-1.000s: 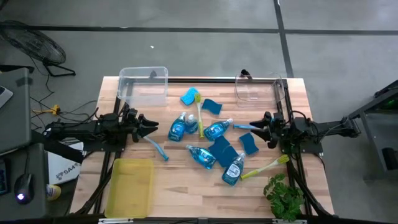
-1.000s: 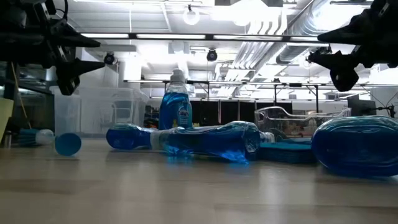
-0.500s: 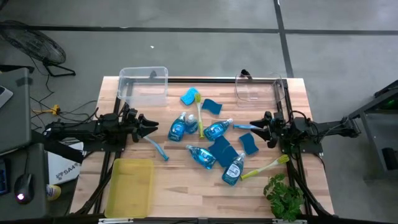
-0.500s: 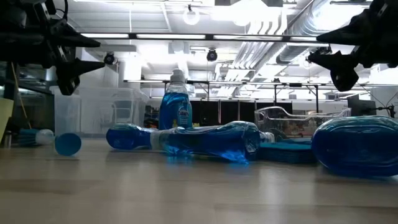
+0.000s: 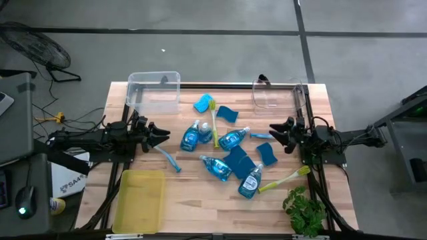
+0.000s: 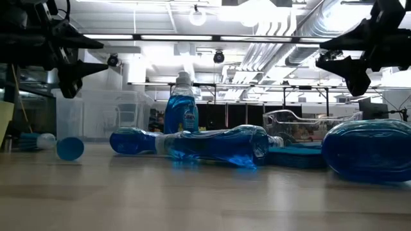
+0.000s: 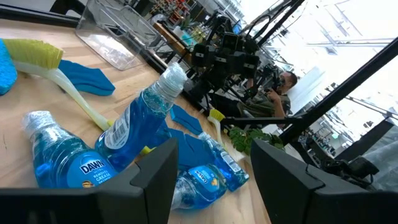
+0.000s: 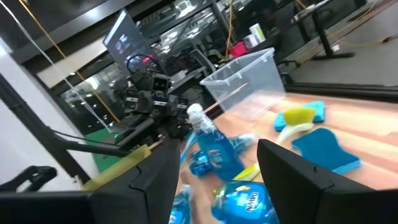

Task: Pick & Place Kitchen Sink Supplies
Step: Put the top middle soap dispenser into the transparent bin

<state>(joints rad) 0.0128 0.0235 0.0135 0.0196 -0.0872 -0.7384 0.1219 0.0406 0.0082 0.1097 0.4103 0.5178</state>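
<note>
Scattered mid-table: five soap bottles (image 5: 190,137), blue sponges (image 5: 267,153) and two brushes (image 5: 213,123), one (image 5: 283,178) near the right edge. Left gripper (image 5: 162,135) hovering at the pile's left side, fingers apart, holding nothing. Right gripper (image 5: 275,131) hovering at its right side, fingers likewise apart and empty.

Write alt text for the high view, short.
Blue dish soap bottles, blue sponges and dish brushes lie scattered mid-table between two open, empty grippers: left gripper, right gripper. Clear bins sit at the far edge, a yellow tray front-left.
</note>
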